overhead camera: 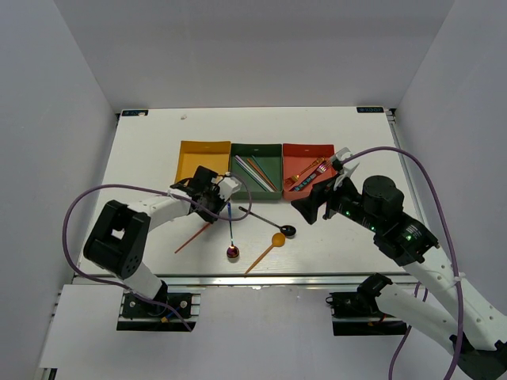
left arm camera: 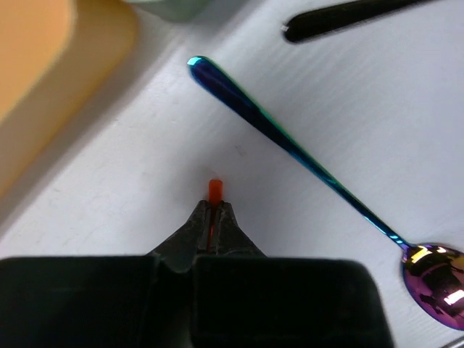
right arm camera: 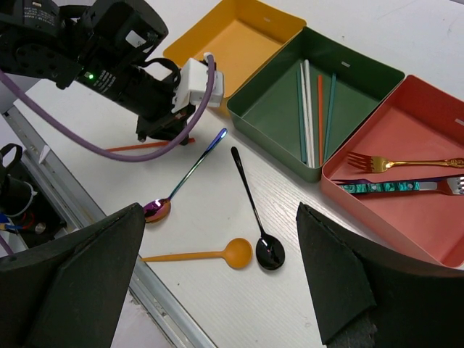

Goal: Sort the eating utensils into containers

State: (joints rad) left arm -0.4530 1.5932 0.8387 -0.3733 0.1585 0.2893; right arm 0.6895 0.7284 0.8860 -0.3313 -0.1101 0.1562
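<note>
White table (overhead camera: 142,158) — orange chopstick (left arm camera: 215,190) clamped between left gripper (left arm camera: 214,212) jaws.

top view looking down, left wrist close, right wrist wider, sharing purple spoon (left arm camera: 312,165)

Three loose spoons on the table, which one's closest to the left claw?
The iridescent blue-purple spoon: its handle lies right beside the left claw, which pinches an orange chopstick. The black spoon and orange spoon lie farther away.
</note>
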